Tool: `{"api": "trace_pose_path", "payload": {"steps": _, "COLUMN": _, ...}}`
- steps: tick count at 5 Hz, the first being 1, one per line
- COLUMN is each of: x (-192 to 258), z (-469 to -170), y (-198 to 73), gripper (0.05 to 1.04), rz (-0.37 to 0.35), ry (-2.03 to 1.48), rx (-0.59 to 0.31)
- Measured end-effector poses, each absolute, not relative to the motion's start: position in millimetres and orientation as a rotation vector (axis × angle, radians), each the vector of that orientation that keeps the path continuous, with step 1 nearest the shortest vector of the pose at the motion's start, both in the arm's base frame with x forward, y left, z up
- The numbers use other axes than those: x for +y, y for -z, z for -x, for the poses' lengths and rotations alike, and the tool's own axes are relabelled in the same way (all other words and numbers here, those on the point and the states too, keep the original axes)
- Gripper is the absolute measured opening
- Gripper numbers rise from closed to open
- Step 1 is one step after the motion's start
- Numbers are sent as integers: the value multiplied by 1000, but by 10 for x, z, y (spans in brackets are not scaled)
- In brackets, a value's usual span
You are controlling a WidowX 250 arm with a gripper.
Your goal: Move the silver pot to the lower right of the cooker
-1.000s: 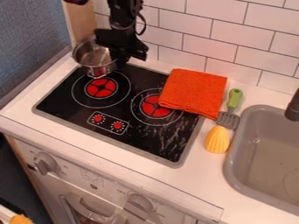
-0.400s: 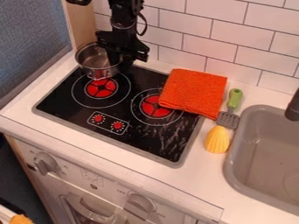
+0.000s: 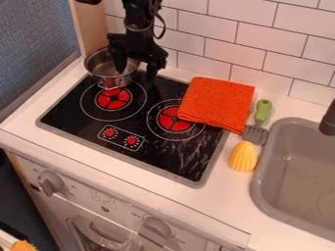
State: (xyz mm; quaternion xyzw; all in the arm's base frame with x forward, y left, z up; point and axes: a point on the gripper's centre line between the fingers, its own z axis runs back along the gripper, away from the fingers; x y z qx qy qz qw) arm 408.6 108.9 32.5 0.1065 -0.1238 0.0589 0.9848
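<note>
At the cooktop's upper left corner stands the silver pot [image 3: 105, 76], its near side reaching the top of the left red burner. The black gripper [image 3: 136, 71] hangs over the pot's right side with its fingers spread. One finger is over the pot's inside and the other is to the right, outside the rim. The pot's right rim lies between them, partly hidden by the gripper. The black cooker [image 3: 137, 125] has two red burners, and its lower right lies in front of the right burner.
An orange cloth [image 3: 217, 104] overlaps the cooker's right edge. Beside it lie a green-handled spatula [image 3: 260, 120] and a yellow corn-like piece [image 3: 243, 157]. A grey sink [image 3: 294, 171] is at the right; a tiled wall [image 3: 252, 37] runs behind.
The pot has shifted slightly right from its earliest position, then stayed put. Since the last earlier frame, the gripper's fingers have spread apart around the pot's right rim.
</note>
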Motion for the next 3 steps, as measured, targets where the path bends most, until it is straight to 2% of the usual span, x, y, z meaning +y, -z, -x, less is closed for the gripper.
{"api": "trace_pose_path", "payload": {"steps": 2, "x": 1026, "z": -4125, "y": -715, "gripper": 1002, "rz": -201, "ry": -124, "rx": -328}}
{"api": "trace_pose_path", "payload": {"steps": 3, "x": 941, "z": -4075, "y": -1022, "gripper": 1001, "rz": -193, "ry": -140, "rx": -388}}
